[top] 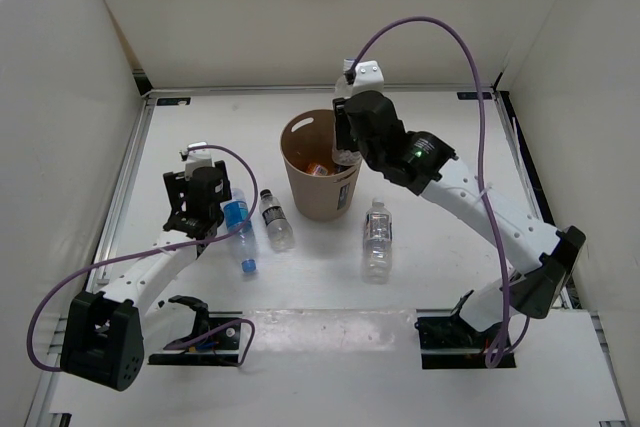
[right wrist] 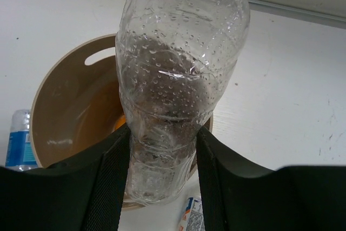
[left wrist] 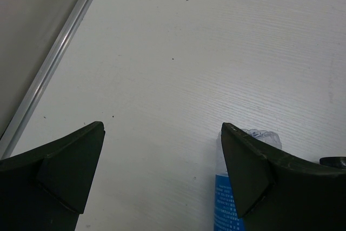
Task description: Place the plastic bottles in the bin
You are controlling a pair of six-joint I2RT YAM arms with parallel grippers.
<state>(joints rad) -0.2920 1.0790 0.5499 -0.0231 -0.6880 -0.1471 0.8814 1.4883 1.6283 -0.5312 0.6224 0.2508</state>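
Note:
The tan bin stands at mid table. My right gripper is shut on a clear plastic bottle and holds it over the bin's right rim; its cap shows at the top. My left gripper is open and empty, just left of the blue-tinted bottle, which lies on the table. In the left wrist view that bottle's blue label shows beside my right finger. A dark-capped bottle lies left of the bin. A white-capped bottle lies to its right.
Something orange lies inside the bin. White walls close the table at the back and both sides, with a metal rail along the left edge. A purple cable loops above the right arm.

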